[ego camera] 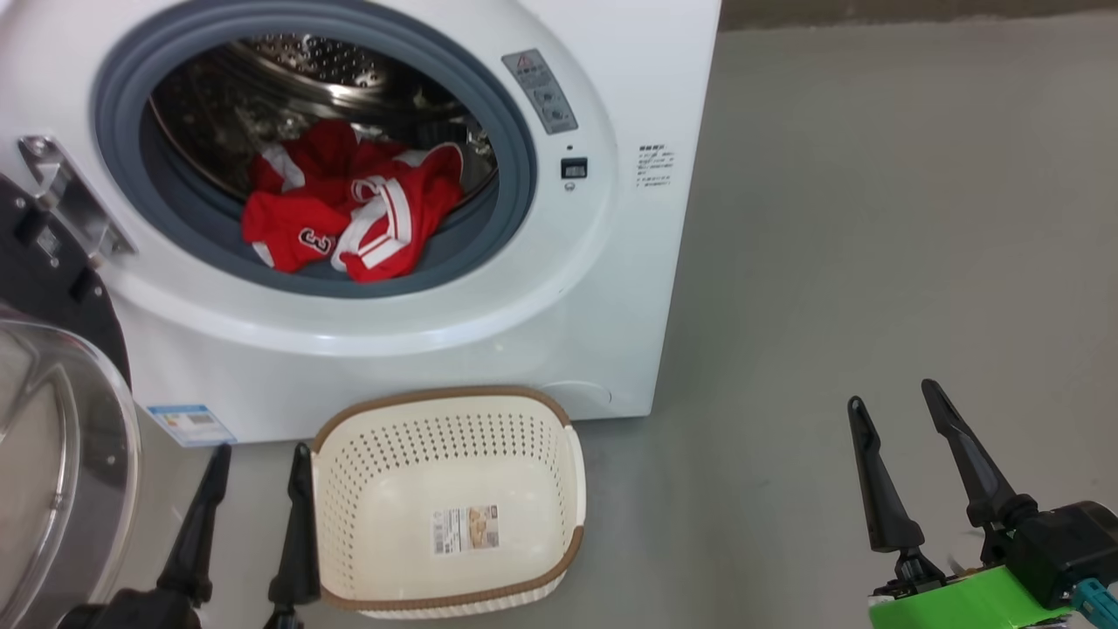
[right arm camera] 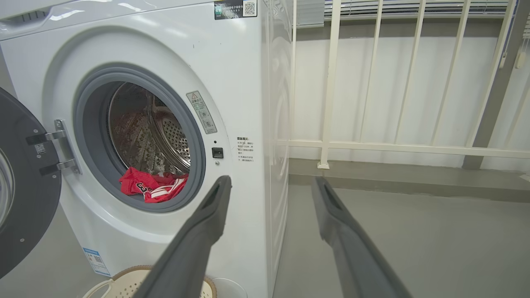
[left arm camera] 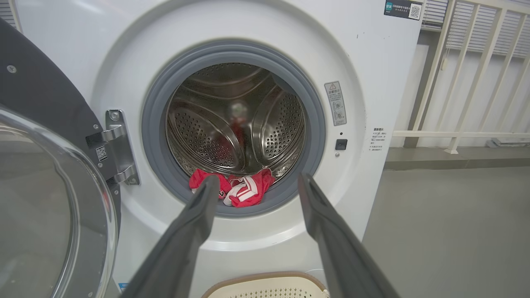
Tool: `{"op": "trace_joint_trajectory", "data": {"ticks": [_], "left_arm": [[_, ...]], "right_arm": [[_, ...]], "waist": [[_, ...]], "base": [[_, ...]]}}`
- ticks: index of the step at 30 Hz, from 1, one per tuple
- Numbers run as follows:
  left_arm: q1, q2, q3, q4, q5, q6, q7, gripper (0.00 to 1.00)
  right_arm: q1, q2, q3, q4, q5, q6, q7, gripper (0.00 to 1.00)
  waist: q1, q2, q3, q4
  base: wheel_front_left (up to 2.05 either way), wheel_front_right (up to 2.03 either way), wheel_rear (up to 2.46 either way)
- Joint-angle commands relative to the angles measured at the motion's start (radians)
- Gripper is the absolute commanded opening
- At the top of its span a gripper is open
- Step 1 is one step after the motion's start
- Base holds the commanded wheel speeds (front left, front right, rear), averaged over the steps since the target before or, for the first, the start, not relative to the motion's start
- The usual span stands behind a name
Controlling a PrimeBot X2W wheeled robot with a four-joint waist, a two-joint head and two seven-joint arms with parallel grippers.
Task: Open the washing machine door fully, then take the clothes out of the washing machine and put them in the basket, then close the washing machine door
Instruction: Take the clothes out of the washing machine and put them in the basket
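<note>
The white washing machine (ego camera: 611, 262) stands ahead with its door (ego camera: 52, 419) swung open to the left, glass bowl facing me. Red clothes (ego camera: 349, 214) with white trim lie at the front of the steel drum, partly on the grey seal; they also show in the left wrist view (left arm camera: 244, 191) and right wrist view (right arm camera: 151, 187). The cream basket (ego camera: 454, 507) sits on the floor below the opening, with only a paper label on its bottom. My left gripper (ego camera: 259, 463) is open beside the basket's left rim. My right gripper (ego camera: 893, 397) is open over bare floor at the right.
Grey floor (ego camera: 873, 218) spreads to the right of the machine. A white railing (right arm camera: 397, 145) with a low kerb stands behind that floor. The open door (left arm camera: 49, 198) takes up the space left of my left gripper (left arm camera: 257, 182).
</note>
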Motion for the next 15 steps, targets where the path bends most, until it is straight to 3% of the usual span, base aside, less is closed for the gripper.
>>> {"op": "trace_joint_trajectory", "data": {"ticks": [1,15], "left_arm": [[-0.051,0.004,0.036,-0.022,0.004,0.010,-0.009,1.00],[-0.179,-0.014,0.030,-0.008,-0.025,0.002,-0.009,1.00]], "right_arm": [[-0.040,-0.012,0.028,-0.032,-0.009,0.006,-0.006,1.00],[-0.103,-0.012,0.034,-0.053,-0.022,0.006,-0.006,1.00]], "waist": [[0.0000,0.0000,0.027,0.011],[0.0000,0.0000,0.179,0.034]], "base": [[0.00,0.00,0.00],[0.00,0.00,0.00]]}}
